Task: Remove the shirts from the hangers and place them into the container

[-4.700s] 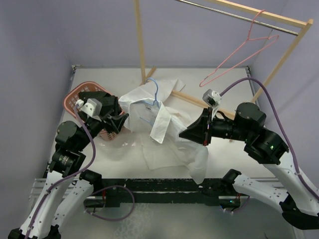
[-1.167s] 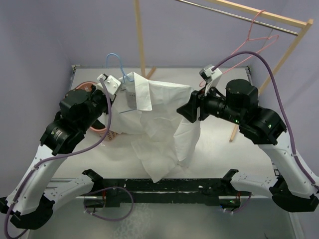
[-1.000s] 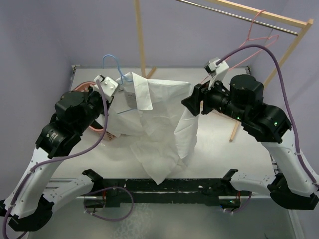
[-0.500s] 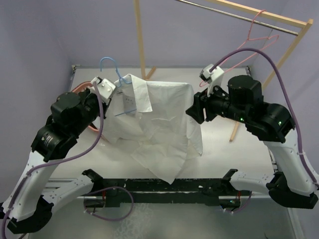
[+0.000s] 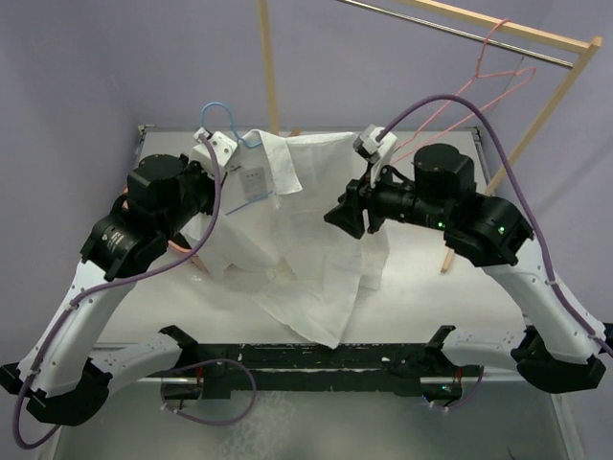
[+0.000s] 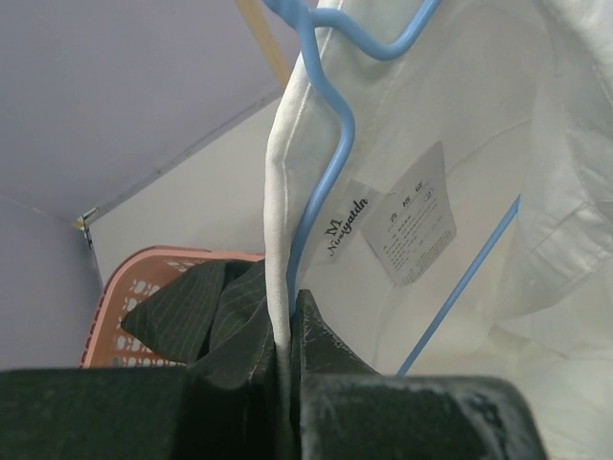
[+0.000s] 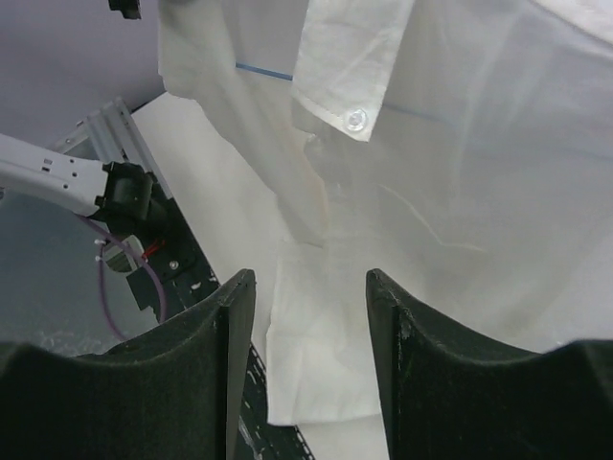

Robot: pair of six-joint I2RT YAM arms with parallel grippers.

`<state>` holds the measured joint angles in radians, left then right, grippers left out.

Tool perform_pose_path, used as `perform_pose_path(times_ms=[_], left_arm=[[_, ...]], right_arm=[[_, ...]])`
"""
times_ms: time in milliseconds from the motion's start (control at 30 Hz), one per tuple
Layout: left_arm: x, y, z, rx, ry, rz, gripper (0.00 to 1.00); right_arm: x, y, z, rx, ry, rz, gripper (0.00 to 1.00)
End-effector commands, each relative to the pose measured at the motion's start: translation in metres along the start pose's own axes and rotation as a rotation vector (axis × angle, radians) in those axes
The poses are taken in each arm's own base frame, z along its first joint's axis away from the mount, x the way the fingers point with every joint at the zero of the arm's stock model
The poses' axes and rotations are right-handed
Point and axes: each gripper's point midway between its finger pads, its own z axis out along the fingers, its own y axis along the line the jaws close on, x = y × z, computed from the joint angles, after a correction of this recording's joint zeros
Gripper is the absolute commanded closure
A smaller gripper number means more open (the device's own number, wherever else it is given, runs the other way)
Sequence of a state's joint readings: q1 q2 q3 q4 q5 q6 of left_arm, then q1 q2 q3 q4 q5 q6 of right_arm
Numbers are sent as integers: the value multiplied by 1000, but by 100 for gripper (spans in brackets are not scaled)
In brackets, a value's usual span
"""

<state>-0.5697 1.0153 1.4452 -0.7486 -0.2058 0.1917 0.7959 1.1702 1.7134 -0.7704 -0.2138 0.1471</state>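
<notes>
So the whole thing hinges on where the white shirt (image 5: pixel 306 220) sits relative to the free arm. It's hung up in the air off the blue hanger (image 6: pixel 330 144), long axis running from the hook down to the table (image 5: pixel 431 287), where the hem is bunched near the front edge. The right gripper (image 7: pixel 306 374) is pointed straight at the front panel, close to it, with the cloth filling its view. Its jaws are standing apart with nothing between them and aren't touching the fabric as far as I can see.

The left gripper (image 6: pixel 287 307) is clamped tight on the shirt's folded front edge just below the hanger's neck. The blue wire runs right alongside, and I can't tell if it's pinched too.

The salmon basket (image 6: pixel 124 287) is down under the left arm with the dark pinstriped shirt (image 6: pixel 192 307) already in it (the pink hanger (image 5: pixel 479 81) is bare on the rail). My guess is the right arm is the one to grab cloth and pull it off the wire, since the left is busy holding everything up.
</notes>
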Motion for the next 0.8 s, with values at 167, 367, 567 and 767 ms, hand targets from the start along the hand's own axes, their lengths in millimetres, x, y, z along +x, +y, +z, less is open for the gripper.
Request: perform_pose_path(times_ms=[167,367,567,767], left_arm=[[-45,18,-20,-55,-144,-67,100],[-46,20,-28,-58,-158,-68,100],[-48,20,-35,-49,-181,-74,100],[-46,18,-35,-44,-176,-76,100]], right_arm=[[-14,24,79,47,-180,-136,46],[-8,19,97,117,-292,-111,44],[-13,13,99,168,-442,-82,43],[-15,15,100,199,-546,-52,42]])
